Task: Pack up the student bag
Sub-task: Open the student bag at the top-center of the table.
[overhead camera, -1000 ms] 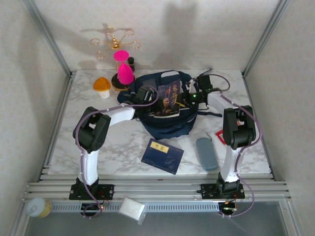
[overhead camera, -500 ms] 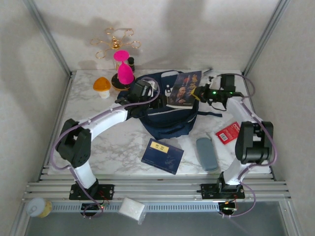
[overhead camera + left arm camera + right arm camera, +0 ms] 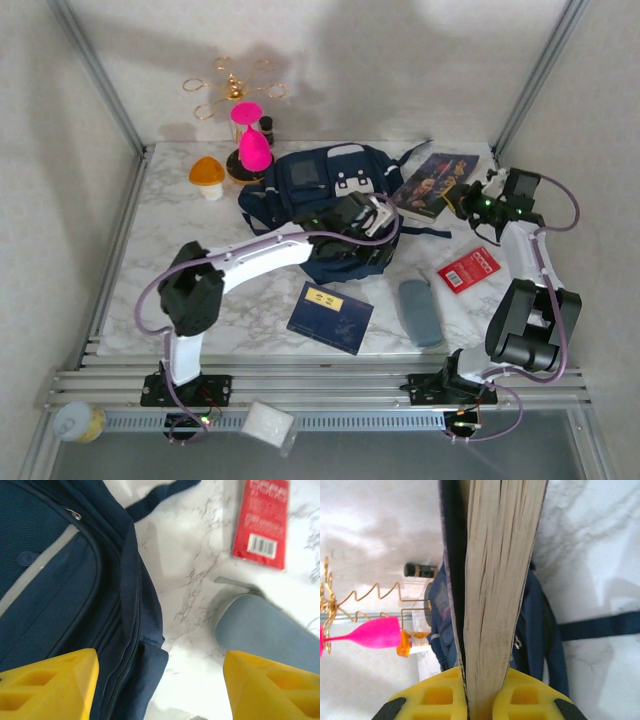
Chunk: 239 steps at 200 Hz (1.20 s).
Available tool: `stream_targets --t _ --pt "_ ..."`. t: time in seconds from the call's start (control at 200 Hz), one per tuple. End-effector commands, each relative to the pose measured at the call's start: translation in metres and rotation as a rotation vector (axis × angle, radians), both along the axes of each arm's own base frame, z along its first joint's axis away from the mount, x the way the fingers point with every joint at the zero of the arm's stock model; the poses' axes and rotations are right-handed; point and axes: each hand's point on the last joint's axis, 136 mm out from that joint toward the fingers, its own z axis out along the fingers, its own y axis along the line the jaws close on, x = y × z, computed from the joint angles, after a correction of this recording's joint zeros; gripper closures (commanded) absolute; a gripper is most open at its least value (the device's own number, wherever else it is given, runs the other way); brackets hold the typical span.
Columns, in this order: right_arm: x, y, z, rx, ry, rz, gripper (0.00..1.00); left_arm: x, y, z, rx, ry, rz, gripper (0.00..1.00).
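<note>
The navy student bag lies at the middle back of the table, its front pocket with a pale stripe facing up. My left gripper hovers open over the bag's right edge, its yellow fingers spread wide with nothing between them. A paperback book with a dark picture cover is held up to the right of the bag. My right gripper is shut on the book; the page edge stands clamped between the yellow pads.
A flat navy book with a yellow label, a grey case and a red packet lie at the front right. A pink glass, an orange mushroom, a dark bottle and a gold wire stand stand at the back left.
The right gripper carried the paperback off the bag and out to the right. The left gripper swung from the bag's upper left across to its right edge.
</note>
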Motion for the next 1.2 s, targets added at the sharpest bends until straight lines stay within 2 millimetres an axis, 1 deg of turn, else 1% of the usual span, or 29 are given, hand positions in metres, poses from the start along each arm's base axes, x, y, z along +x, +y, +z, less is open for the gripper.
stream_targets --t 0.0,0.025,0.11,0.165,0.26,0.305,0.365,0.395,0.436,0.496,0.561,0.686,0.756,0.811,0.836,0.891,0.986,1.086,1.191 --pt "0.002 -0.008 0.017 0.017 -0.077 -0.02 1.0 0.009 0.009 -0.026 0.17 -0.013 -0.008 0.34" --pt "0.001 -0.01 0.017 0.018 -0.077 -0.027 1.0 0.012 0.007 -0.03 0.186 -0.013 0.0 0.34" --pt "0.0 -0.016 0.014 0.019 -0.077 -0.041 1.0 0.025 0.006 -0.034 0.218 -0.042 0.033 0.36" --pt "-0.001 -0.019 0.012 0.019 -0.074 -0.048 1.0 0.03 0.007 -0.037 0.223 -0.06 0.049 0.37" --pt "-0.002 -0.022 0.01 0.028 -0.074 -0.051 1.0 0.027 0.008 -0.051 0.243 -0.048 0.035 0.36" --pt "-0.002 -0.023 0.011 0.029 -0.077 -0.052 1.0 0.031 0.013 -0.06 0.273 -0.048 0.055 0.38" --pt "-0.002 -0.023 0.012 0.026 -0.085 -0.054 1.0 0.038 0.018 -0.066 0.298 -0.046 0.079 0.43" --pt "-0.002 -0.023 0.012 0.027 -0.087 -0.054 1.0 0.041 0.02 -0.067 0.294 -0.043 0.087 0.48" --pt "-0.002 -0.023 0.014 0.025 -0.094 -0.055 1.0 0.045 0.02 -0.064 0.268 -0.031 0.09 0.53" --pt "-0.004 -0.022 0.016 0.02 -0.104 -0.052 1.0 0.048 0.016 -0.056 0.209 -0.016 0.083 0.57" --pt "-0.006 -0.021 0.017 0.012 -0.11 -0.055 1.0 0.053 0.016 -0.05 0.173 -0.014 0.088 0.65" --pt "-0.01 -0.019 0.016 0.011 -0.097 -0.048 1.0 0.056 0.022 -0.053 0.195 -0.009 0.089 0.75" --pt "-0.012 -0.02 0.019 -0.002 -0.103 -0.056 1.0 0.058 0.024 -0.05 0.199 -0.017 0.095 0.86" --pt "-0.015 -0.02 0.021 -0.012 -0.103 -0.065 1.0 0.062 0.023 -0.039 0.185 -0.034 0.103 0.97" --pt "-0.016 -0.019 0.022 -0.013 -0.101 -0.063 1.0 0.064 0.021 -0.032 0.176 -0.043 0.104 1.0" --pt "-0.021 -0.015 0.025 -0.014 -0.094 -0.057 1.0 0.068 0.018 -0.014 0.154 -0.066 0.106 1.0" --pt "-0.033 -0.007 0.028 -0.057 -0.056 -0.049 1.0 0.074 0.015 0.026 0.119 -0.123 0.11 1.0" --pt "-0.05 -0.002 0.029 -0.109 -0.029 -0.057 1.0 0.081 0.021 0.073 0.11 -0.231 0.115 1.0" --pt "-0.067 0.003 0.029 -0.153 -0.008 -0.052 1.0 0.089 0.03 0.111 0.124 -0.344 0.132 1.0"
